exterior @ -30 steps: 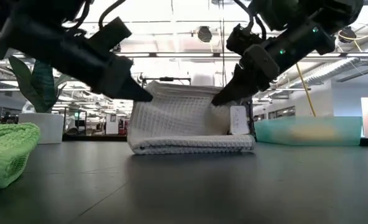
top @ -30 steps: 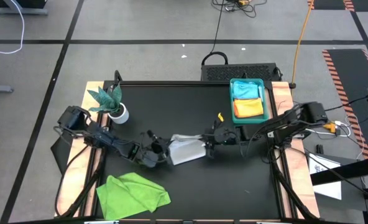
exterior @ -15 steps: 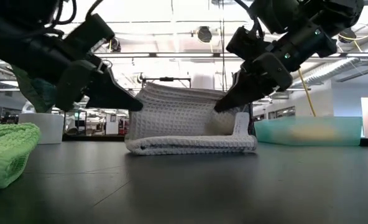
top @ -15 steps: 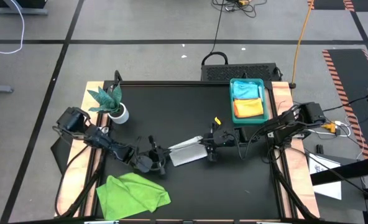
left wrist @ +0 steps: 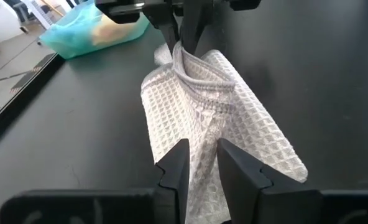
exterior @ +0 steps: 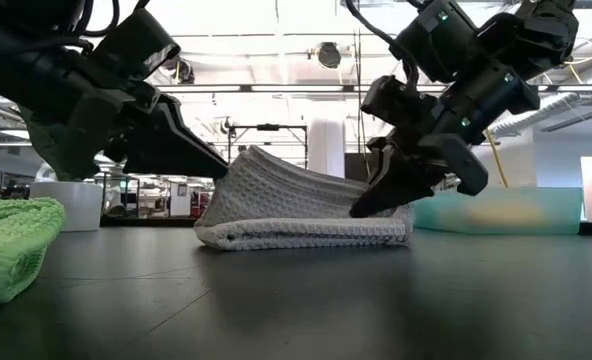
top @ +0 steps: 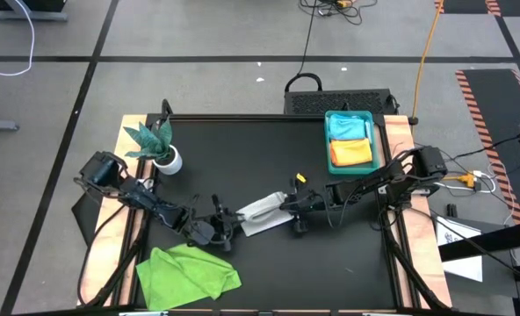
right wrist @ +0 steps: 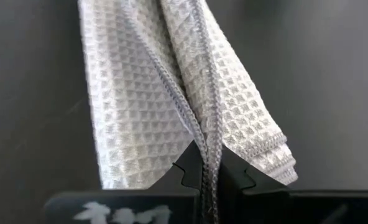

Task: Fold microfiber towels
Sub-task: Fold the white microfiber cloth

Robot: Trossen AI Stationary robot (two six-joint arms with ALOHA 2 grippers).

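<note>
White-grey towel (top: 262, 213): waffle-weave, folded into a long narrow strip, lying on the black table (top: 242, 149) in front of the teal tray (top: 380, 140) and toward the table's left side from it. Long axis runs across the table at a slant; the end nearer the tray sits a little farther back than the other end. In the low view the upper layer (exterior: 296, 190) slopes from a raised left end down to the right end, over a flat lower fold.

Right gripper (top: 288, 204): at the towel's tray-side end, low to the table; fingers (right wrist: 234, 174) pressed together on a bunched hemmed edge of the towel.

Left gripper (top: 227, 224): at the towel's opposite end, the end farther from the tray; fingers (left wrist: 237, 165) stand slightly apart with cloth lying between them. Whether they grip the cloth cannot be told.

Lime green towel (top: 188, 274): loose, crumpled heap at the table's front left corner, well apart from the tray, just in front of the left gripper.

Pale blue towel (top: 349, 128): folded, in the tray's rear part.

Orange towel (top: 350, 153): folded, in the tray's front part, touching the pale blue one.

Plant (top: 155, 140) in white pot: across the table from the tray, at the left edge.
</note>
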